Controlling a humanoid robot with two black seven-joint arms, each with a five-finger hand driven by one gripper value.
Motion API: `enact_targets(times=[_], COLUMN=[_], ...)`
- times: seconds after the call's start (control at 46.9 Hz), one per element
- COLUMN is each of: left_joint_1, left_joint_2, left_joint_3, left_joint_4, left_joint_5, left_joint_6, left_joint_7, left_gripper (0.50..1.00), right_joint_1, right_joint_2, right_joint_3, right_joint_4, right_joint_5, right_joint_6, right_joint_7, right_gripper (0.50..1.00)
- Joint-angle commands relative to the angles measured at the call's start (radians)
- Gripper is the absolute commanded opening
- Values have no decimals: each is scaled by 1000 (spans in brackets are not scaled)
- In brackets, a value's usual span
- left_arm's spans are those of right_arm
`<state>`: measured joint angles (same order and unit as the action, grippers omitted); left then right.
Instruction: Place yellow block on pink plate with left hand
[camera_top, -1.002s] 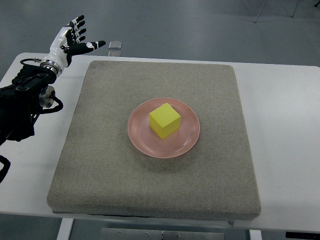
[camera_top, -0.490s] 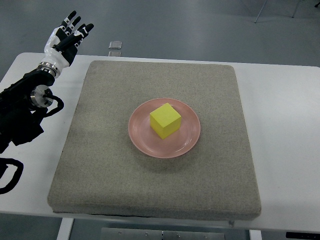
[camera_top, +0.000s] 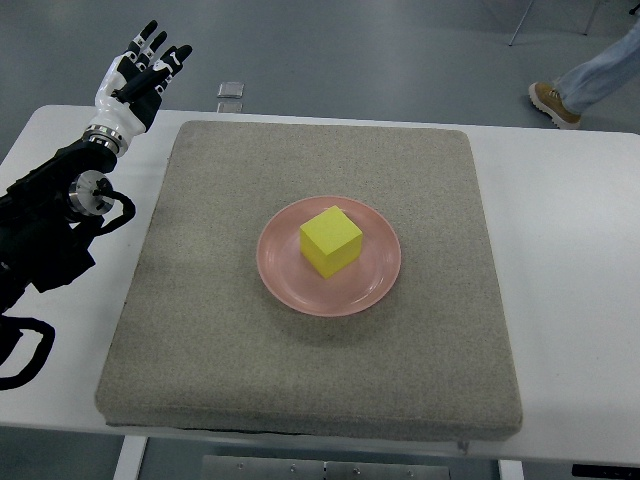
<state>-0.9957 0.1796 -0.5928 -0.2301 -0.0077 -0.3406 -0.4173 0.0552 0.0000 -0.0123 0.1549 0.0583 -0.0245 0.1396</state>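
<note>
1. The yellow block sits on the pink plate, a little toward the far-left side of the plate's middle, flat on one face and turned so that a corner points toward the camera.
2. The plate rests near the middle of the grey mat, which covers most of the white table.
3. The left hand is raised above the table's far-left corner, fingers spread and holding nothing; its dark arm enters from the left edge.
4. The key relation: the block lies well apart from this hand, toward the right and nearer the camera, with a bare stretch of mat between them.
5. The block is roughly a cube, so no long axis governs an approach.
6. The right arm is out of view, so the left is the only hand near.
7. Judging from how things lie, the placing looks complete; nothing more seems needed than resting the arm.
</note>
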Motion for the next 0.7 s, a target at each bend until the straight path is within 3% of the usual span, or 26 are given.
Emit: enact_targets(times=[0.0, 0.682], left_joint_1=[-4, -4], left_joint_2=[5, 1], left_joint_3=[-1, -4], left_joint_4=[0, -5], left_joint_5=[0, -1], left_joint_6=[0, 29], left_joint_7=[0, 0], left_gripper=[992, 992], right_joint_1=[0, 5], right_joint_2=[0, 0], right_joint_3=[0, 5], right_joint_4=[0, 9], right_joint_5=[0, 3], right_joint_6=[0, 9], right_joint_7=[0, 0], right_gripper=[924, 924])
